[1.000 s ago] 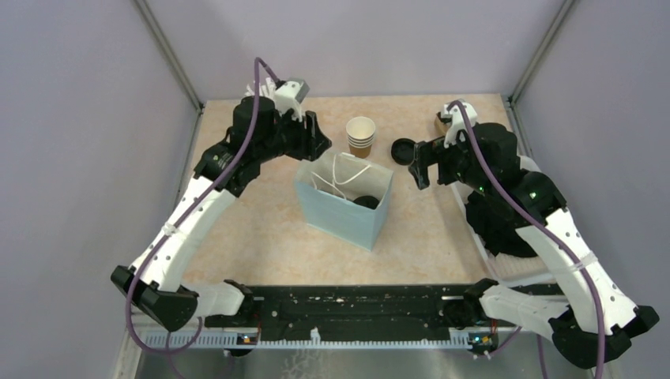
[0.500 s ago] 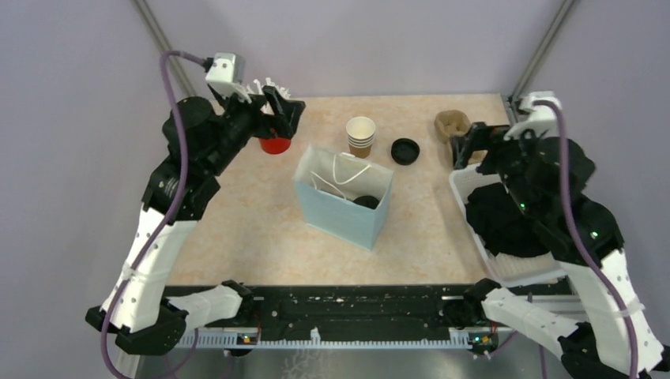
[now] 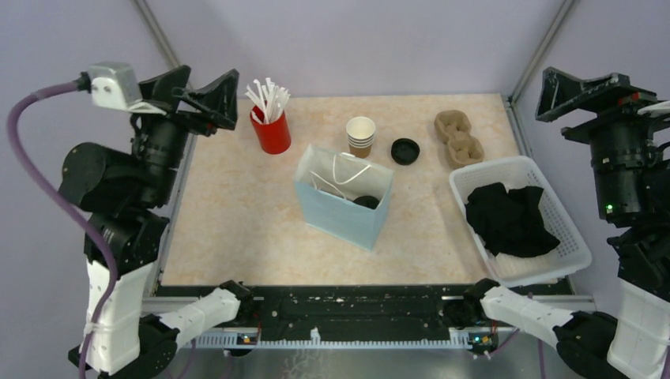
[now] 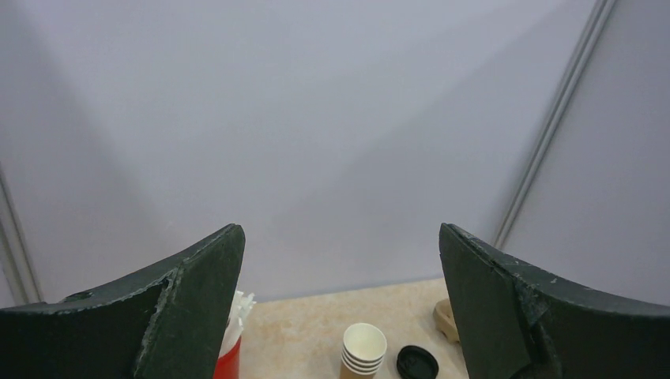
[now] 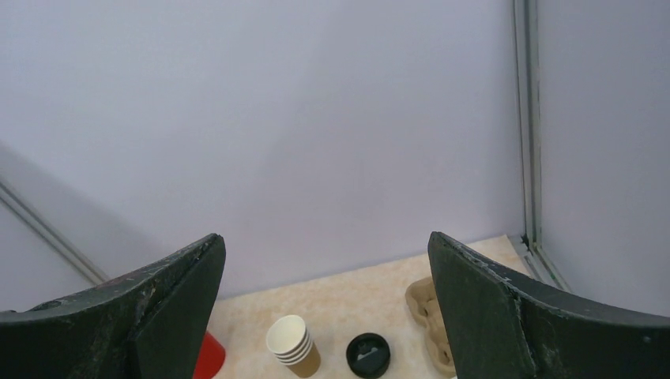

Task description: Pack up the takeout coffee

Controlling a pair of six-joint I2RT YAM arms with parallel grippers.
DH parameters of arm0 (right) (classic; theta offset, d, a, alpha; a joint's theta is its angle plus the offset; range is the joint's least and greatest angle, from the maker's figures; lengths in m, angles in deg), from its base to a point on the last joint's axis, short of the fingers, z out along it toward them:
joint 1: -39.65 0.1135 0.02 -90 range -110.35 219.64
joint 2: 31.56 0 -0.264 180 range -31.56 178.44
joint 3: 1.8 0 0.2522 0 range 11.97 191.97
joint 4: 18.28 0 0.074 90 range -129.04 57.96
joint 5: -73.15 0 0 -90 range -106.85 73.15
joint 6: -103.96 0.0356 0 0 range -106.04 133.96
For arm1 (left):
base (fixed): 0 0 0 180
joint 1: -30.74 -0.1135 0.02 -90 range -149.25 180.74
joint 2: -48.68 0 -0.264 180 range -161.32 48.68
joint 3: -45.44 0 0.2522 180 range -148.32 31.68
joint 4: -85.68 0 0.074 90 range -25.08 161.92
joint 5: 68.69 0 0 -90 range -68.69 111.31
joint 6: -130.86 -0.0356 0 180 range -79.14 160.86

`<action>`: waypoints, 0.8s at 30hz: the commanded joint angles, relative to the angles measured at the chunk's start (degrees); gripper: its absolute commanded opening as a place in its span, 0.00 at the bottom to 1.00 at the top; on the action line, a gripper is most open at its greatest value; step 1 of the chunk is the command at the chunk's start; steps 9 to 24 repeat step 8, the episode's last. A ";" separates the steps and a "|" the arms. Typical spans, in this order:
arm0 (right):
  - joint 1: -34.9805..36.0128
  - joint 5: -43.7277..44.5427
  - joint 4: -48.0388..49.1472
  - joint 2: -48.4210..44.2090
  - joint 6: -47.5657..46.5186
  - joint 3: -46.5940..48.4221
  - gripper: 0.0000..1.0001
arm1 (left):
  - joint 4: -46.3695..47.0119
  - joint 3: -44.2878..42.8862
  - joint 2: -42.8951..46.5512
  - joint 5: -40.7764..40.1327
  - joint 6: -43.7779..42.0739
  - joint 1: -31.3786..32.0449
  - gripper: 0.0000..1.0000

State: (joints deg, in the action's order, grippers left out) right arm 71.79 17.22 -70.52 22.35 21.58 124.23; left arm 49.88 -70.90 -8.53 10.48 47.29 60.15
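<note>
Inside light-blue paper bag (image 3: 340, 217): round black-lidded paper cup (image 3: 366, 202). Left gripper (image 3: 197, 93), right gripper (image 3: 589, 87) wide, empty. Risk: unsupported bag tips, spilling.

Black cloth (image 3: 506, 217) lies in the white basket (image 3: 559, 217).

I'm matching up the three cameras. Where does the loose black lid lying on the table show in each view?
Top external: the lid is in the upper middle of the picture, right of centre.
Left wrist: at the bottom edge, right of centre.
Right wrist: at the bottom edge, near centre.
Shared landmark: the stack of cups, just left of the lid in every view.
</note>
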 commanded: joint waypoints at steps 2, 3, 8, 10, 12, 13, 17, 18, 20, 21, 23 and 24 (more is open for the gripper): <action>0.27 1.87 0.23 3.44 -0.15 4.69 0.99 | 4.78 -1.35 2.06 -3.82 -3.10 0.12 0.99; 0.21 1.96 -0.11 3.60 -0.01 5.36 0.99 | 4.69 -1.38 2.15 -3.86 -3.28 0.12 0.99; 0.21 2.93 -8.74 8.85 0.44 13.59 0.99 | 3.92 -2.05 1.81 -5.15 -4.13 0.12 0.99; 0.21 2.93 -8.74 8.85 0.44 13.59 0.99 | 3.92 -2.05 1.81 -5.15 -4.13 0.12 0.99; 0.21 2.93 -8.74 8.85 0.44 13.59 0.99 | 3.92 -2.05 1.81 -5.15 -4.13 0.12 0.99; 0.21 2.93 -8.74 8.85 0.44 13.59 0.99 | 3.92 -2.05 1.81 -5.15 -4.13 0.12 0.99; 0.21 2.93 -8.74 8.85 0.44 13.59 0.99 | 3.92 -2.05 1.81 -5.15 -4.13 0.12 0.99; 0.21 2.93 -8.74 8.85 0.44 13.59 0.99 | 3.92 -2.05 1.81 -5.15 -4.13 0.12 0.99; 0.21 2.93 -8.74 8.85 0.44 13.59 0.99 | 3.92 -2.05 1.81 -5.15 -4.13 0.12 0.99; 0.21 2.93 -8.74 8.85 0.44 13.59 0.99 | 3.92 -2.05 1.81 -5.15 -4.13 0.12 0.99; 0.21 2.93 -8.74 8.85 0.44 13.59 0.99 | 3.92 -2.05 1.81 -5.15 -4.13 0.12 0.99; 0.21 2.93 -8.74 8.85 0.44 13.59 0.99 | 3.92 -2.05 1.81 -5.15 -4.13 0.12 0.99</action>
